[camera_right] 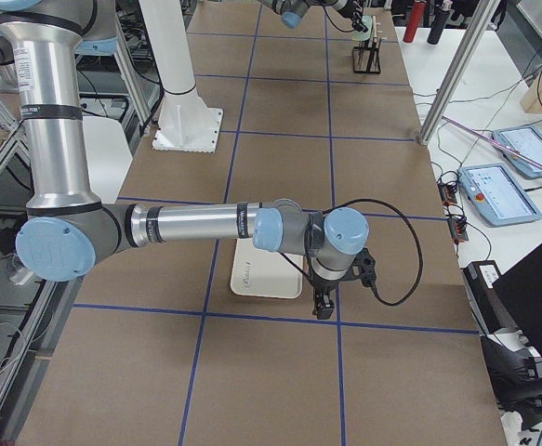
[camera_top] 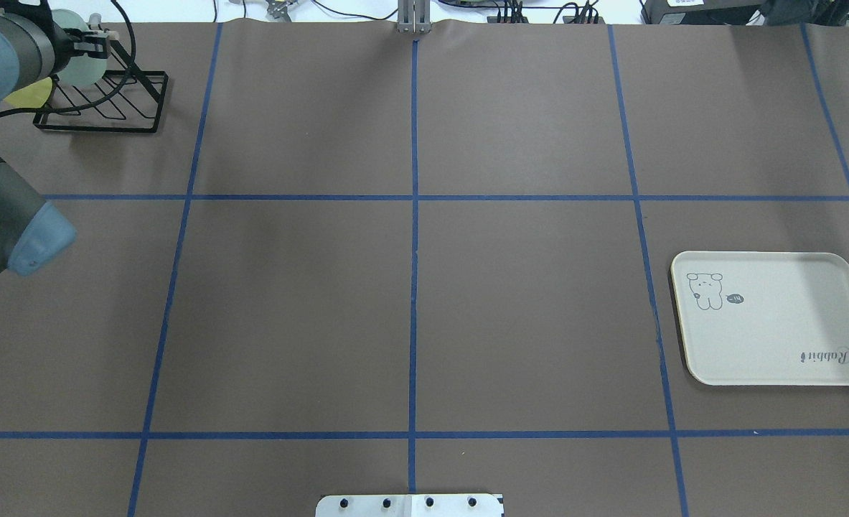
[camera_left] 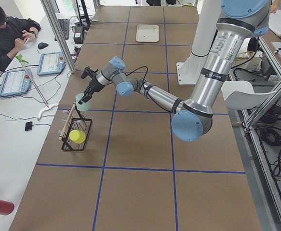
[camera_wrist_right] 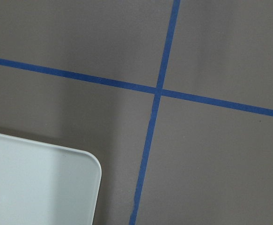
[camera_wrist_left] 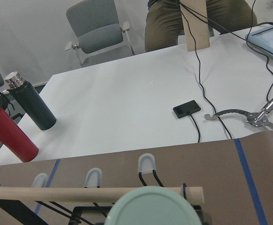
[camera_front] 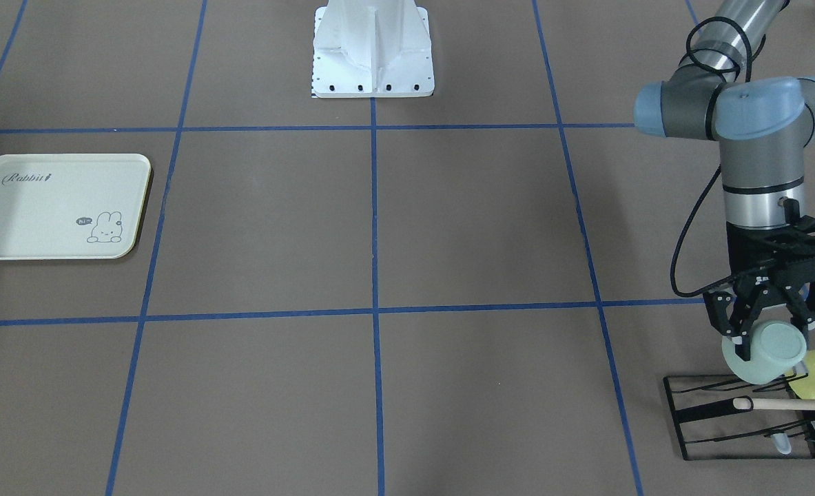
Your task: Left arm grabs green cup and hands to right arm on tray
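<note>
Both left gripper (camera_front: 769, 335) fingers (camera_front: 734, 321) clasp the green cup (camera_front: 769, 358), above the rack (camera_front: 702, 413).

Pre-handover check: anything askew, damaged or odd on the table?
Nothing stands out. The left gripper holds the green cup tipped on its side over the black rack, as a grab would. The tray lies flat.

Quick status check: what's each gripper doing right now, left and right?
Left gripper: closed on the green cup.
Right gripper: empty, above the table; cannot tell whether it is open or closed, as it shows only in the side view.
</note>
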`<state>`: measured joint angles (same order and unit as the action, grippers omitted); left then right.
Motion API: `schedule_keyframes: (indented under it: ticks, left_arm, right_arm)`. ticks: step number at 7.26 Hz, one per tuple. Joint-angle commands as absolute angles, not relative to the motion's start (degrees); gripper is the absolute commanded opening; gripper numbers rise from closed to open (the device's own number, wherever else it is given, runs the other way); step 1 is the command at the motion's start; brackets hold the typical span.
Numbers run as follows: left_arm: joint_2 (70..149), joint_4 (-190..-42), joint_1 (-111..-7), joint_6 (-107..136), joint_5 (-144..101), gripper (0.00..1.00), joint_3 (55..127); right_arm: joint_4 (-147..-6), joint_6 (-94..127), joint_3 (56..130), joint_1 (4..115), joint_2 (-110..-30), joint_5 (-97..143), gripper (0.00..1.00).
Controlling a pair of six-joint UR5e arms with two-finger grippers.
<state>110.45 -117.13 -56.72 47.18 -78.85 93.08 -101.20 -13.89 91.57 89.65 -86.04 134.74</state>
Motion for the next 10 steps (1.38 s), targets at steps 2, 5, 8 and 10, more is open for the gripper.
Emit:
schedule_keyframes:
  ticks: [2,5,8,10]
  left_arm:
    - [111.0,-116.3,-59.9,46.1,-84.0,0.41,96.7]
    - [116.1,-116.3,-59.8,54.9,-86.3,0.40,97.8]
    - [123.4,-117.1,-58.5,73.3,-87.8,0.40,97.1]
    - [125.4,-121.6,-55.2,87.3,-87.9,0.40,97.2]
  right_arm:
    - [-101.1,-14.1,92.5,89.6,-86.1,134.6,1.00]
    - [-97.3,-13.8,92.2,89.6,-86.7,134.9,1.00]
    - [-96.5,-13.4,91.7,89.6,-86.3,136.5,1.00]
    - [-91.0,-11.6,91.4,89.6,-86.8,136.8,1.00]
